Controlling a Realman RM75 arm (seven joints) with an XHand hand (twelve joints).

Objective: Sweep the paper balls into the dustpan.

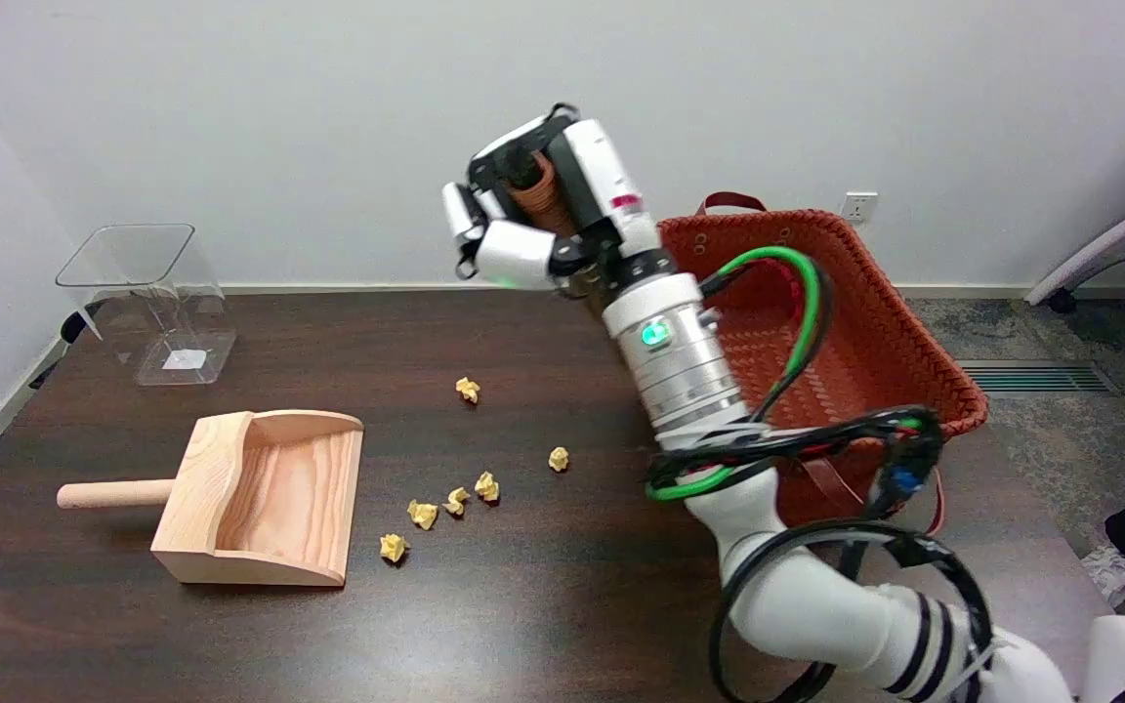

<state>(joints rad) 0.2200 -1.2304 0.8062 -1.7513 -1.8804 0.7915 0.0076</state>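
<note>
The robot hand (533,220) grips something brown, perhaps a brush, mostly hidden.

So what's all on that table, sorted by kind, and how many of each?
Yellow paper balls: 6
Wooden dustpan: 1
Woven red basket: 1
Clear plastic container: 1
Total: 9
The right hand grips something brown I can't identify.

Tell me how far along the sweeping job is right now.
Hardly begun. The wooden dustpan is empty, and six paper balls lie loose on the dark table to its right. The right hand is raised near the woven basket, gripping a brown object, possibly a brush handle; I cannot confirm that. Bringing it down and sweeping every ball in remains.
</note>
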